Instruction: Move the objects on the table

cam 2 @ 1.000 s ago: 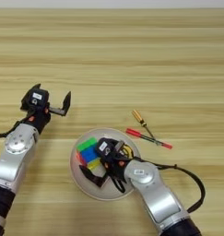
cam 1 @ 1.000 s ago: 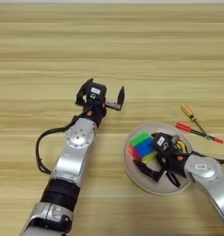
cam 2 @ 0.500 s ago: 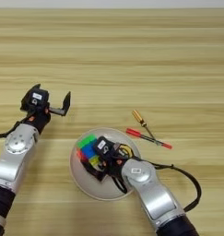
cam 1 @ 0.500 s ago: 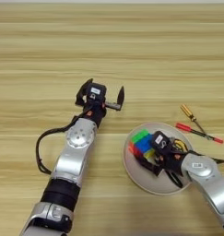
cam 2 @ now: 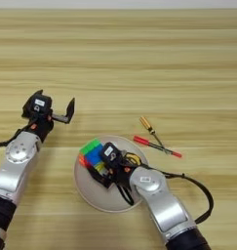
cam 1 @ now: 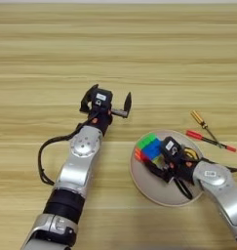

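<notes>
A round beige plate (cam 1: 151, 189) lies at the near right of the table (cam 1: 118, 53). On its far left part sits the puzzle cube (cam 1: 148, 145), green and blue squares up, red along its left edge. My right gripper (cam 1: 161, 161) reaches in from the right and grips the cube. Behind its head, a yellow sliver of the tape measure (cam 1: 190, 153) shows on the plate; the rest is hidden. My left gripper (cam 1: 106, 101) hovers open left of the plate, holding nothing.
A yellow-handled screwdriver and a red-and-black marker pen lie crossed just beyond the plate's right rim. A black cable (cam 2: 200, 193) loops beside my right forearm. Bare plank wood stretches across the far half.
My right gripper has closed on the cube, and the cube has shifted slightly toward the far rim. The left arm has stayed put.
</notes>
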Tool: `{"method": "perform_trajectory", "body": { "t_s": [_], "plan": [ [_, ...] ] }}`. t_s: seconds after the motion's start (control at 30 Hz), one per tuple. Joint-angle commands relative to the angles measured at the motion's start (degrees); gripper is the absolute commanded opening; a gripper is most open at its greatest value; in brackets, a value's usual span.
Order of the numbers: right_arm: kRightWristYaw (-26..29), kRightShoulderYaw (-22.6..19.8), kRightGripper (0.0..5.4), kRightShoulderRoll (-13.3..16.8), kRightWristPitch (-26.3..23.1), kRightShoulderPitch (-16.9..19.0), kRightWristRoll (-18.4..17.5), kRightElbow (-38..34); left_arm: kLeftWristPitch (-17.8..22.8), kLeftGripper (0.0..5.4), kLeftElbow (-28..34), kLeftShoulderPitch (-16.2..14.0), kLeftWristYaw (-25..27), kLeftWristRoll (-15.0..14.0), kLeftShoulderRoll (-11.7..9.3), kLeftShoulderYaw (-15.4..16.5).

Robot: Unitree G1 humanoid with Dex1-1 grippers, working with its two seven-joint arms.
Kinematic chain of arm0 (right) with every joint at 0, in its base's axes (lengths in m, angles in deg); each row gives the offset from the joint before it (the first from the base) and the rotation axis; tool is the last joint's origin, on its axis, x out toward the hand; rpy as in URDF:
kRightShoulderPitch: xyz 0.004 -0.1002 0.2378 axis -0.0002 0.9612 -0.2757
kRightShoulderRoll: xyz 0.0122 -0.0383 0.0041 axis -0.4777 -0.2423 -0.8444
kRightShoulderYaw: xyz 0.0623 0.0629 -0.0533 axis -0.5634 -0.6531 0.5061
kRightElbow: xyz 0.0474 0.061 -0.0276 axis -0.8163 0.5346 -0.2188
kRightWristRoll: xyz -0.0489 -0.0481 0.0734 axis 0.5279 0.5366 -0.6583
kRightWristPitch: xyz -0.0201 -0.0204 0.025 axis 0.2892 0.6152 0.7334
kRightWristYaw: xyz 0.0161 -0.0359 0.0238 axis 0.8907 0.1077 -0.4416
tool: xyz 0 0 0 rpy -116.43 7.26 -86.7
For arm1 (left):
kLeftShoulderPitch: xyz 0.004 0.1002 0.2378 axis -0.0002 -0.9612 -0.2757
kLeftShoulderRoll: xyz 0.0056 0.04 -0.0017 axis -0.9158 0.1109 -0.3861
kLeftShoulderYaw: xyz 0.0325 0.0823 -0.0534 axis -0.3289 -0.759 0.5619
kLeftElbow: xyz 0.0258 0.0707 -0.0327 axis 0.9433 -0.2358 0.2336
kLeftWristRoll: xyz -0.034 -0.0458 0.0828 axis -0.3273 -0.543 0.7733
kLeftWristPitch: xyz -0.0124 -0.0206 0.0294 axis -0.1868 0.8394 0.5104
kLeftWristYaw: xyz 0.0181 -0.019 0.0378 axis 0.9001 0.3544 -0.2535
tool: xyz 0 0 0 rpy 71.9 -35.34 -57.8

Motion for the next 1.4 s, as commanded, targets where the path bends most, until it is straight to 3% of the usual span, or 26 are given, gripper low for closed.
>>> {"method": "perform_trajectory", "body": {
  "t_s": [0.03, 0.27, 0.47, 0.57, 0.67, 0.87, 1.03, 1.23, 1.4],
  "plan": [
    [0.76, -1.88, 3.37, 0.38, -0.75, -1.68, -1.36, -3.15, -0.77, 5.40, -0.85, 0.75, 0.04, 0.31, -0.08, 0.15],
    [3.87, -5.52, 3.37, 3.09, -3.67, -3.54, -4.68, -9.18, -2.05, 5.40, 2.63, -0.52, 4.22, -2.82, -0.51, 0.39],
    [6.71, -8.77, 3.37, 6.02, -5.46, -5.52, -7.59, -11.71, -1.18, 5.40, 10.05, -2.72, 10.75, -6.96, -2.32, 0.03],
    [8.38, -10.35, 3.37, 7.97, -5.37, -6.42, -8.75, -12.04, 0.42, 5.40, 15.37, -4.40, 15.11, -10.82, -3.17, -0.23],
    [10.44, -12.57, 3.37, 10.74, -4.30, -7.15, -9.83, -12.16, 4.47, 5.40, 22.57, -7.19, 20.55, -17.28, -4.31, -1.04],
    [11.54, -14.72, 3.37, 13.78, -1.80, -7.60, -9.55, -12.49, 13.48, 5.40, 29.69, -9.50, 23.10, -24.69, -5.47, -0.46],
    [15.17, -15.38, 3.37, 16.50, 1.48, -7.56, -10.82, -13.87, 15.65, 5.40, 33.54, -10.93, 26.27, -25.53, -8.22, -2.14],
    [24.87, -17.62, 3.37, 21.28, 5.26, -9.61, -16.32, -13.28, 14.97, 5.40, 37.44, -11.56, 34.00, -24.86, -13.93, -5.16],
    [31.89, -17.40, 3.37, 24.44, 4.59, -10.64, -20.14, -14.34, 14.28, 5.40, 40.08, -11.39, 40.86, -24.10, -18.66, -8.82]
  ]
}}
